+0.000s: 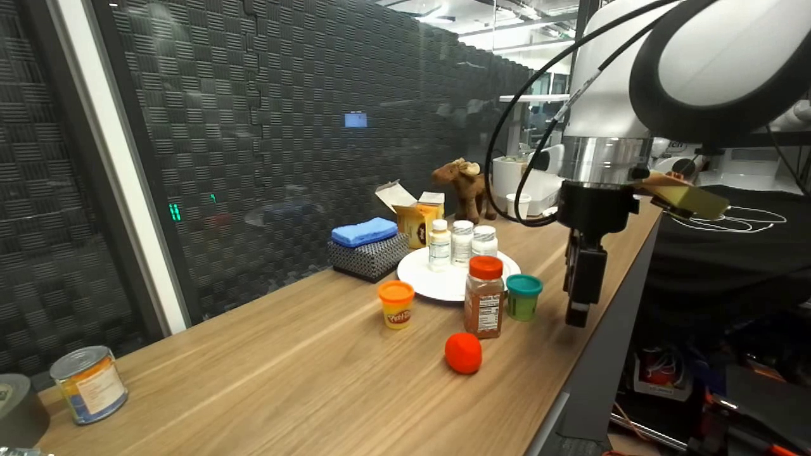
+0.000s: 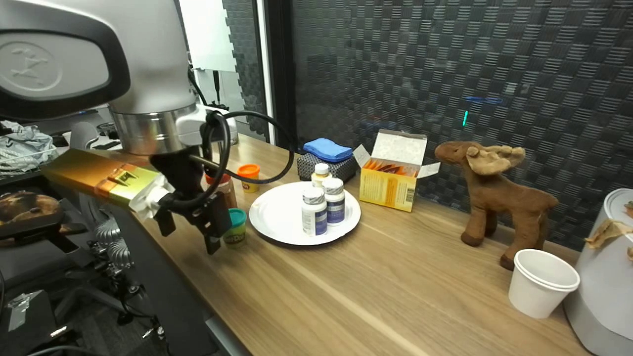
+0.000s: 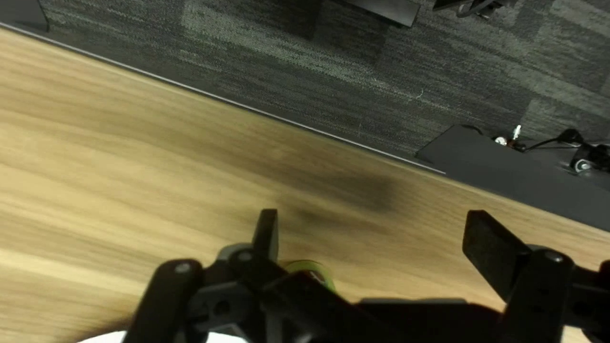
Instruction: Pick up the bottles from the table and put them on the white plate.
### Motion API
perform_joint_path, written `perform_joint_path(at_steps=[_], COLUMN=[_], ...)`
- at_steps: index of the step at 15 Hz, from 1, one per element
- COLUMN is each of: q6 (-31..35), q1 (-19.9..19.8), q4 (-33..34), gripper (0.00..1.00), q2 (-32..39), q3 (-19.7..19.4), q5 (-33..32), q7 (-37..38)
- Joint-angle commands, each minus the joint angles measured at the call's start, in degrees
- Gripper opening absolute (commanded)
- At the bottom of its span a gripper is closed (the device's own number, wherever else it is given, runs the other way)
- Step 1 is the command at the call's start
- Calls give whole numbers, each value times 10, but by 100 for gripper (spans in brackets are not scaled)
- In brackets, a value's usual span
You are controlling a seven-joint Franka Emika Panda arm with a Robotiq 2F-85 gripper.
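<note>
Three white bottles [image 1: 462, 244] with white caps stand upright, grouped on the white plate [image 1: 418, 278], as both exterior views show. Off the plate, on the wooden table [image 1: 304, 373], stand a reddish-brown bottle [image 1: 485, 304] with a red lid, a teal-lidded tub [image 1: 523, 297] and a short orange tub [image 1: 396, 307]. My gripper [image 2: 190, 236] hangs beside the teal-lidded tub, on the table's edge side. Its fingers are spread wide in the wrist view, and mostly bare wood shows between the fingertips. A sliver of a green tub [image 3: 312, 271] peeks out behind the left finger there.
Near the reddish-brown bottle lies a red ball [image 1: 463, 353]. Behind the plate are a patterned box [image 1: 374, 256] with a blue cloth [image 1: 364, 232], an opened yellow box [image 2: 388, 185] and a plush moose [image 2: 494, 193]. A metal can [image 1: 89, 384] and paper cups [image 2: 541, 282] stand farther off.
</note>
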Motion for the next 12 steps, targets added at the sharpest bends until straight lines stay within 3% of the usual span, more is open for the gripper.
perform_joint_path(at_steps=[1, 6, 12], q6=[88, 184, 234], q1=[12, 20, 11], q4=[-17, -15, -12], gripper=[100, 100, 100], q2=[10, 32, 52], q3=[3, 1, 3], q5=[4, 8, -14], q7=[-6, -4, 8])
